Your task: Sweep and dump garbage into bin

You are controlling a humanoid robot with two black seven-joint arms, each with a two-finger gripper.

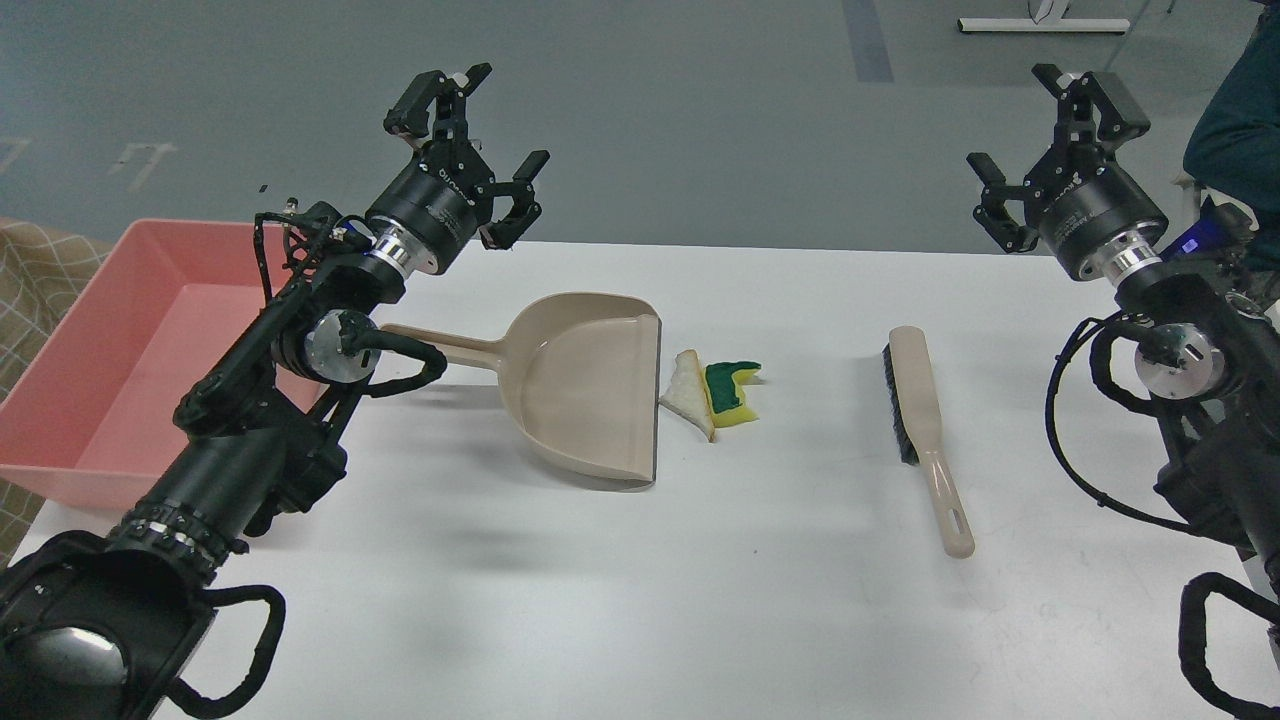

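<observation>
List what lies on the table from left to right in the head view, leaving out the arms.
pink bin → beige dustpan → white bread-like slice → yellow sponge piece with green top → brush. The slice touches the sponge piece and lies right at the dustpan's open edge.

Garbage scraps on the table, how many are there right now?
2. The white bread-like slice lies just off the open edge of the dustpan, and the yellow sponge piece lies against the slice's far side, toward the brush. None seems hidden.
</observation>
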